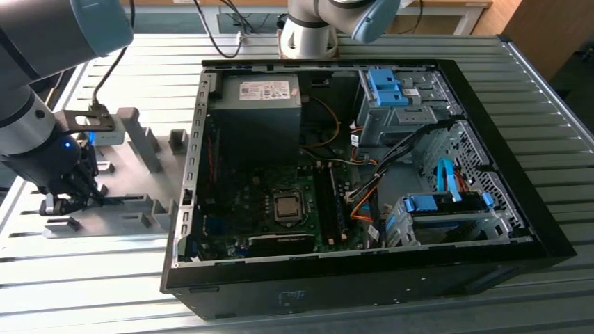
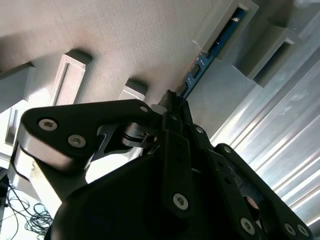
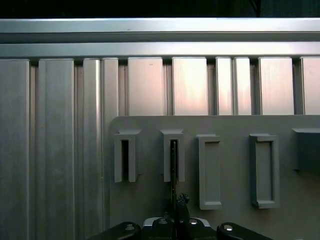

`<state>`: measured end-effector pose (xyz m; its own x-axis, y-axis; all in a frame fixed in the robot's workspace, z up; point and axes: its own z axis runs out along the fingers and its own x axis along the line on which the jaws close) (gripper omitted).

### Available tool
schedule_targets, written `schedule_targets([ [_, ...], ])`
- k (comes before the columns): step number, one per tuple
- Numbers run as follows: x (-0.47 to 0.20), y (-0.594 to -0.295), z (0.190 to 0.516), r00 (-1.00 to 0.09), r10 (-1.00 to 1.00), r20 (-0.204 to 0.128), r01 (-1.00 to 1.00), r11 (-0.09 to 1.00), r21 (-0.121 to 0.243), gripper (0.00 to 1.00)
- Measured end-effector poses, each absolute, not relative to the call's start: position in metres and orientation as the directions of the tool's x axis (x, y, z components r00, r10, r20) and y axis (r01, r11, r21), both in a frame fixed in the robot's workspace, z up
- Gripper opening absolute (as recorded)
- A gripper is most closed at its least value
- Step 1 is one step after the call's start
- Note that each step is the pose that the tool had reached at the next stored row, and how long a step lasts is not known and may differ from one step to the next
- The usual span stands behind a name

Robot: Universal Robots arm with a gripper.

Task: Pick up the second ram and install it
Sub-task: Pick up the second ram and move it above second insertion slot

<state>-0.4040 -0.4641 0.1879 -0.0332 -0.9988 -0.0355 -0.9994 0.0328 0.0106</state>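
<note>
I see the second ram (image 2: 216, 49) standing on edge in the slot of a grey holder block (image 3: 166, 155). The block is on the holder plate (image 1: 110, 226), to the exterior view's left of the open computer case (image 1: 371, 278). My gripper (image 3: 175, 201) is down on the plate, its fingers pinched closed on the stick.

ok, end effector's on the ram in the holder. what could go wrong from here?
1. The second ram sits in a grey holder slot; a lift that isn't straight could bind it there.
2. The end effector pinches a thin board edge-on, so it may tilt or slip in the grasp.
3. In the exterior view, orange cables lie close to the memory slots and could snag the stick.
</note>
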Motion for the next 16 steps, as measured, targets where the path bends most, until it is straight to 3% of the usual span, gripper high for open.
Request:
schedule_targets([
  [5,-0.4041,-0.4642,0.1880,0.025,-0.999,-0.035,-1.000,-0.025,0.011,0.14],
  [16,-0.4040,-0.4642,0.1879,0.003,-0.999,-0.035,-1.000,-0.004,0.011,0.14],
])
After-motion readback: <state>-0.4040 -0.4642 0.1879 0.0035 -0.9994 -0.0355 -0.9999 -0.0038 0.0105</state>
